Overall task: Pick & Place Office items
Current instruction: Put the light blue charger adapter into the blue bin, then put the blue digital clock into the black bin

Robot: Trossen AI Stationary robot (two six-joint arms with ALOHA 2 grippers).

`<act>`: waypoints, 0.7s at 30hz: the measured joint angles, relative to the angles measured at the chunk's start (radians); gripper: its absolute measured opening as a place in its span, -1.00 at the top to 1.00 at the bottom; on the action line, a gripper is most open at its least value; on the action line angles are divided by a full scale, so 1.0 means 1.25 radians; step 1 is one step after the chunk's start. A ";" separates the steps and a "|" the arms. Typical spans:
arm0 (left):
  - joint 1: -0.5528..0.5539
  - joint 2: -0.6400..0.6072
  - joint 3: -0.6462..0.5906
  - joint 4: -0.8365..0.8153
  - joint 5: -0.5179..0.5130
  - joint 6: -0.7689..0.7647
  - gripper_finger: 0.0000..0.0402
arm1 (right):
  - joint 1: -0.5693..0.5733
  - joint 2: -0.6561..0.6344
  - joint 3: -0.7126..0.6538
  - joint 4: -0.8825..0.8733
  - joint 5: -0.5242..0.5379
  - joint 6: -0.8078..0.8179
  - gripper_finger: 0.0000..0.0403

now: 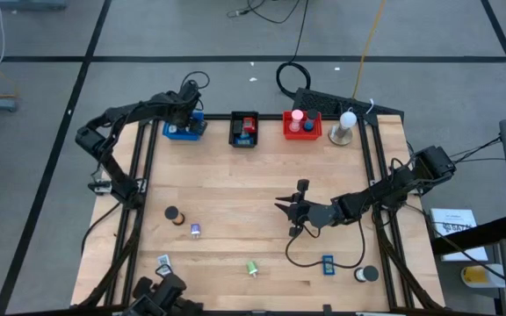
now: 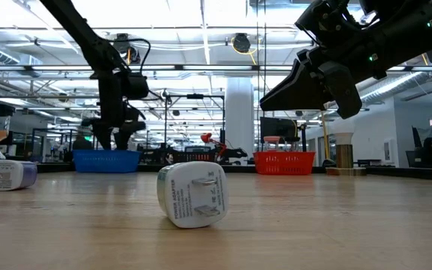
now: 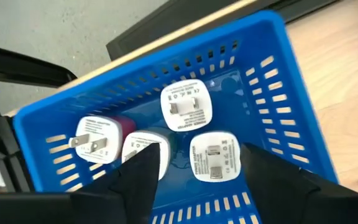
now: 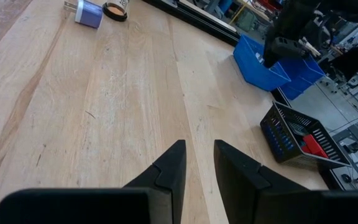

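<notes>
Left gripper (image 3: 194, 186) hangs over the blue plastic slotted tray (image 3: 291, 81), fingers spread wide and holding nothing. We see four white plug chargers (image 3: 186, 106) lying inside that tray. Right gripper (image 4: 197, 165) hovers over the bare wooden desk (image 4: 104, 112), fingers nearly together, holding nothing.

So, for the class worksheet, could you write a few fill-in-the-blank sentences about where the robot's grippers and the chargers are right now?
1. The left gripper hangs over the ____ basket.
2. That basket holds ____ white chargers.
3. The right gripper hovers over bare wood, holding ____.
4. Between the blue basket and the red basket stands a ____ one.

Missing words: blue; four; nothing; black
</notes>
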 joint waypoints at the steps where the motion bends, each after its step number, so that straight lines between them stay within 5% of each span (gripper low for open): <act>1: 0.000 -0.006 0.000 0.000 0.000 0.001 -0.11 | 0.000 0.000 0.000 0.000 0.000 0.000 0.64; 8: -0.001 -0.052 0.000 -0.007 -0.011 0.038 0.04 | 0.000 0.000 0.000 0.000 0.000 0.000 0.64; 13: -0.033 -0.130 -0.030 0.014 -0.035 0.078 0.34 | 0.000 0.000 0.000 -0.007 0.000 0.002 0.64; 21: -0.159 -0.351 -0.247 0.308 0.076 0.140 0.95 | -0.009 0.000 0.000 -0.016 0.001 0.080 0.64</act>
